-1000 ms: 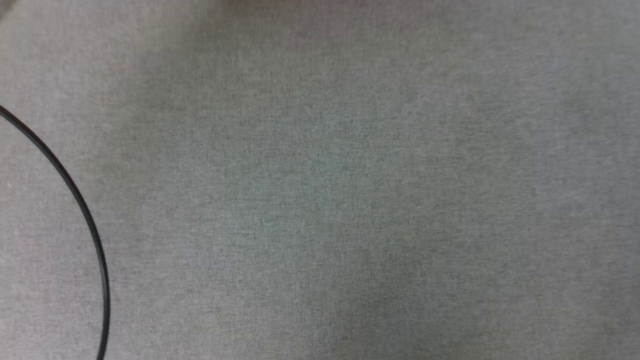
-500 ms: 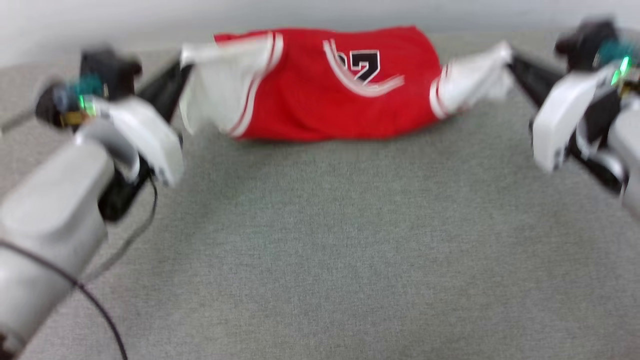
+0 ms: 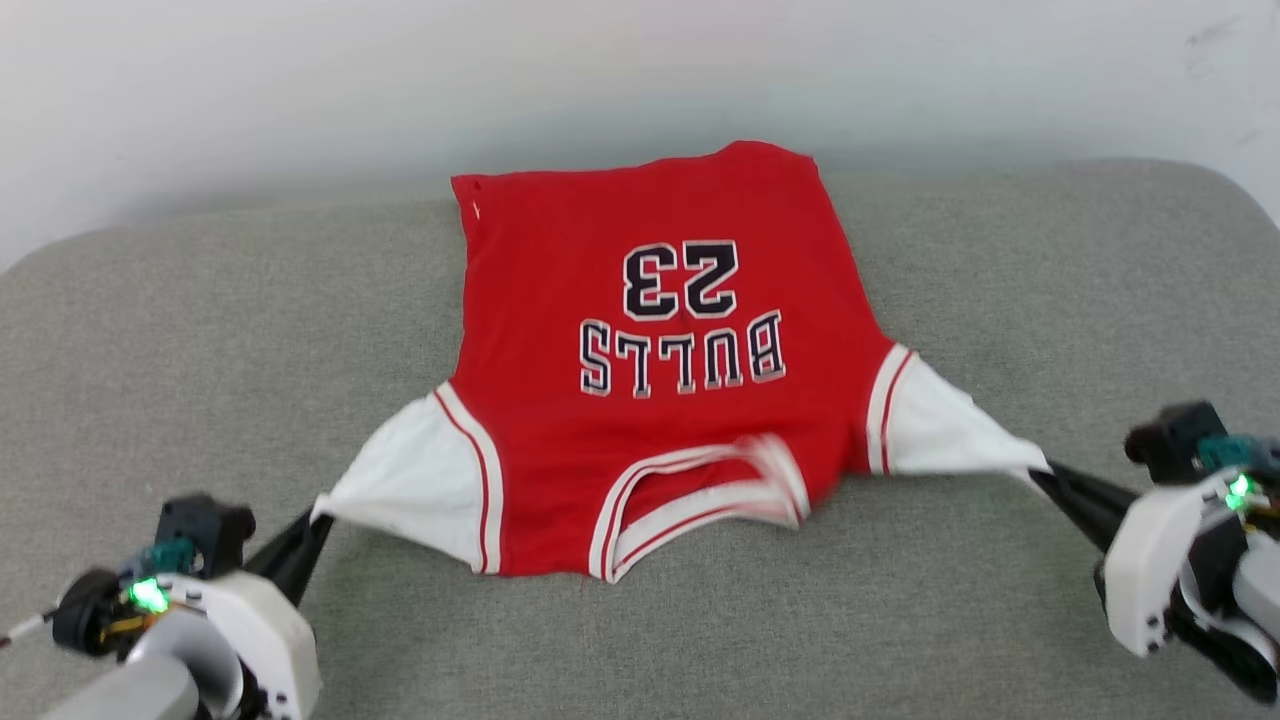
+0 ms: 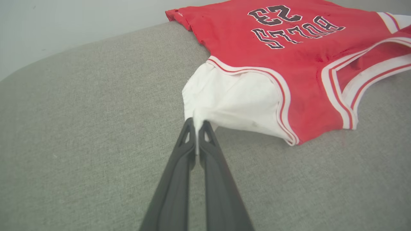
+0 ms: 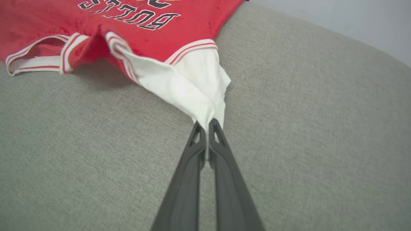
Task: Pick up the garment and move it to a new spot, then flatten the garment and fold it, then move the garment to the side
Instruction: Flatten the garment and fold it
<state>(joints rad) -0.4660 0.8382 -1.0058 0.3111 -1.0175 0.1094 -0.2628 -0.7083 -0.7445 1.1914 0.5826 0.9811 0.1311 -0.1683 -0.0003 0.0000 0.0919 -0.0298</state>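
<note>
**Grey worktop: jersey now spread flat**

Grey fabric-covered worktop (image 3: 200,330) against a white wall carries the red jersey shirt with white sleeves (image 3: 650,400), lettering up, its hem at the far edge. Half a second ago it was bunched; now it lies spread out. Both the left gripper (image 3: 318,512) and right gripper (image 3: 1040,474) have fingers clamped on sleeve tips. Flattening looks nearly done, with folding next.

Markings legible: the red jersey shirt with white short sleeves (image 3: 660,430) bears black, white-edged lettering "BULLS", with the number "23" at its 12 o'clock. Both read inverted in the head view.
</note>
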